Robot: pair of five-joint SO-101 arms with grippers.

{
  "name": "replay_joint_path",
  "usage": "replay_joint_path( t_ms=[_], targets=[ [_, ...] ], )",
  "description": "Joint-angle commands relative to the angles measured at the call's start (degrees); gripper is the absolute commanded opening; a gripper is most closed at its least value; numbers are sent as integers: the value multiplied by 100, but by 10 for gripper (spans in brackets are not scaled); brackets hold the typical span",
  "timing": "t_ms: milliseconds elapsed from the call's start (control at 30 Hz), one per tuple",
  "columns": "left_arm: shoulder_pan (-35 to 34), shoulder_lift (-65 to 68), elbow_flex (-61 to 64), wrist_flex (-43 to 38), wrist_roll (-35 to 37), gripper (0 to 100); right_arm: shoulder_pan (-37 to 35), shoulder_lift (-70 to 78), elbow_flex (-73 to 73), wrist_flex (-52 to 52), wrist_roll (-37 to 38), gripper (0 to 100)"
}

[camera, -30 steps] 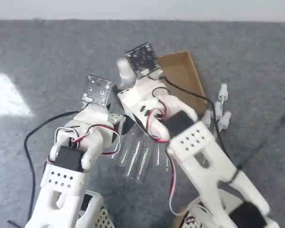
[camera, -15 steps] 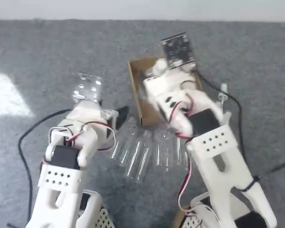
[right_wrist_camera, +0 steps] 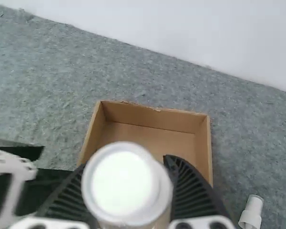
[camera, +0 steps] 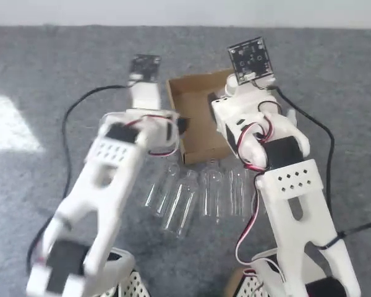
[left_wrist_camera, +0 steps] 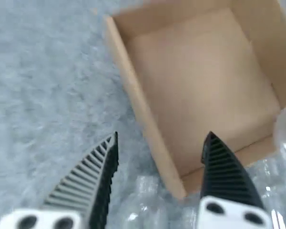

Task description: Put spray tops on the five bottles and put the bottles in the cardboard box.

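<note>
**Hidden and unclear parts.** The right gripper [right_wrist_camera: 126, 174] is clamping a held bottle [right_wrist_camera: 126, 187] tightly between its two fingers. The bottle is turning only its round, pale end toward the right wrist camera. Its body and neck are lying out of sight behind that end, so whether it is carrying a spray top cannot be told. In the high view the right arm is covering the right side of the cardboard box [camera: 195, 120]. It is also covering part of the loose spray tops [camera: 290, 119] lying on the grey mat [camera: 62, 80] beside the box. In the left wrist view, clear bottles are appearing below the fingers as a blur.

**Containers.** The cardboard box is sitting open-topped between the two arms and showing a bare brown floor. The held bottle is hanging over the box's right part. The left gripper [left_wrist_camera: 163, 140] is standing wide open and gripping nothing. One of its fingers is hovering over the mat outside the box's left wall, the other over the box's interior. Four clear bottles [camera: 182, 201] are lying side by side on the mat, just beside the box's near wall.
</note>
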Motion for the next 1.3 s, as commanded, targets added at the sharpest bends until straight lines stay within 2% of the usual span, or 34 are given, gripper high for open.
replay_joint_path(
  t_ms=[0, 100, 233, 367, 600, 1033, 1267],
  targets=[
    [158, 1371, -1165, -114, 123, 261, 127, -31, -378, 57, 88, 6],
    [158, 2057, -1455, -70, 123, 261, 127, -31, -369, 57, 88, 6],
    [114, 2418, -1771, 396, 62, 242, 127, -31, -369, 57, 88, 6],
    [132, 2426, -1815, 563, -396, 190, 127, -31, -369, 57, 88, 6],
    [105, 2470, -1798, 607, -1037, 162, 127, -31, -369, 215, 88, 6],
    [-237, 2418, -1930, 1046, -2031, 164, 127, -22, -369, 215, 88, 6],
    [-255, 2409, -2440, 1547, -2057, 221, 127, -22, -369, 215, 88, 6]
  ],
)
